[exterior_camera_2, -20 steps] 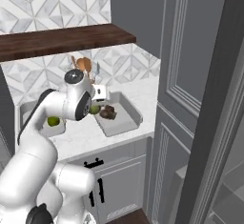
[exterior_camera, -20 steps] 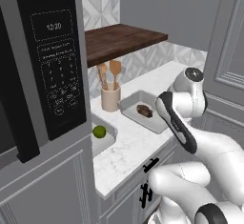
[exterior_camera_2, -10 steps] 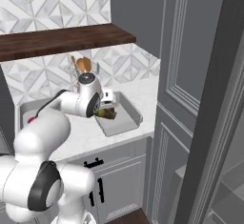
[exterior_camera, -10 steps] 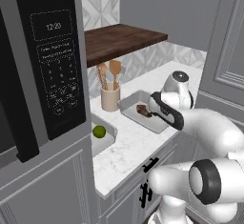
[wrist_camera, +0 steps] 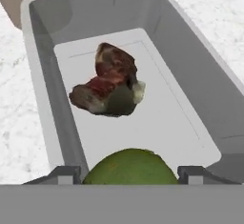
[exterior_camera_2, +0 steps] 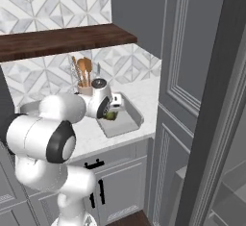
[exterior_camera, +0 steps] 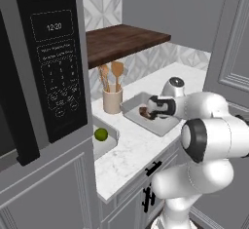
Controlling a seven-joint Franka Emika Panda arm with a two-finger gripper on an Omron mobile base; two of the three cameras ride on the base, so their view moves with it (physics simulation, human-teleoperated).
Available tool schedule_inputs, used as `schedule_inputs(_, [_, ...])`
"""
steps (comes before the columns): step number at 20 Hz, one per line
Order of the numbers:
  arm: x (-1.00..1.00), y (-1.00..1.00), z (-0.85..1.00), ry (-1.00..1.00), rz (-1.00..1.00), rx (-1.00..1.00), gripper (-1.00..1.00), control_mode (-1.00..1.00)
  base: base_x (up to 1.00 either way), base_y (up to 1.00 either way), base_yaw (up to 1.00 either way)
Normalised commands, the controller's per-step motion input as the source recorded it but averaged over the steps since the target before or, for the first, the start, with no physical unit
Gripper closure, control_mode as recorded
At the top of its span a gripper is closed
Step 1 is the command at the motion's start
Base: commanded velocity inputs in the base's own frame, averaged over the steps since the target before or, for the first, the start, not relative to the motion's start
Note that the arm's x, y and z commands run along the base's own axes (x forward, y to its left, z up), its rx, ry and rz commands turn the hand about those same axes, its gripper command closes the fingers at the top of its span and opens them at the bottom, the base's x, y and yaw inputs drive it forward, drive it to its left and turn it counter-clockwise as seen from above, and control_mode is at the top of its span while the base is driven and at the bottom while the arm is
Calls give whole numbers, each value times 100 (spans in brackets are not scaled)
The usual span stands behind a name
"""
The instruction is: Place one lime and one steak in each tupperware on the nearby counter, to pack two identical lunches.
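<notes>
My gripper (wrist_camera: 128, 175) is shut on a glossy yellow-green lime (wrist_camera: 129, 167), held low over the near end of the right tupperware (wrist_camera: 45, 75). A dark-brown, reddish steak (wrist_camera: 108, 82) lies in the middle of that tray, just beyond the held lime. From the left base view the gripper (exterior_camera: 151, 113) hangs over this tupperware (exterior_camera: 163, 125), next to the steak (exterior_camera: 144, 111). Another lime (exterior_camera: 100, 134) rests in the left tupperware (exterior_camera: 115, 132). In the right base view the held lime (exterior_camera_2: 111, 116) sits at the hand above the tray (exterior_camera_2: 124, 125).
A beige cup of wooden utensils (exterior_camera: 112, 101) stands behind the trays. A dark wooden shelf (exterior_camera: 121, 40) hangs above the counter (exterior_camera: 131, 150). The microwave (exterior_camera: 48, 67) stands at the left, and a tall grey cabinet (exterior_camera_2: 192, 76) closes off the right.
The hand has swung forward and down from above the counter to just over the right tupperware, carrying the lime with it. The steak and the other lime have not moved.
</notes>
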Motion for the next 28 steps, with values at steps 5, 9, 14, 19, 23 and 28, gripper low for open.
schedule_inputs(5, [66,-2,-48,3,0,0,100,-100,0,0,0])
schedule_inputs(9, [57,0,-49,3,0,0,100,-100,0,0,0])
schedule_inputs(14, [53,-1,-45,4,0,0,-100,-100,0,0,0])
schedule_inputs(19, [8,0,-2,0,0,0,-100,-100,0,0,0])
schedule_inputs(23, [-5,1,0,-2,0,0,-100,-100,0,0,0])
schedule_inputs(28, [-13,2,8,-1,0,0,-100,-100,0,0,0])
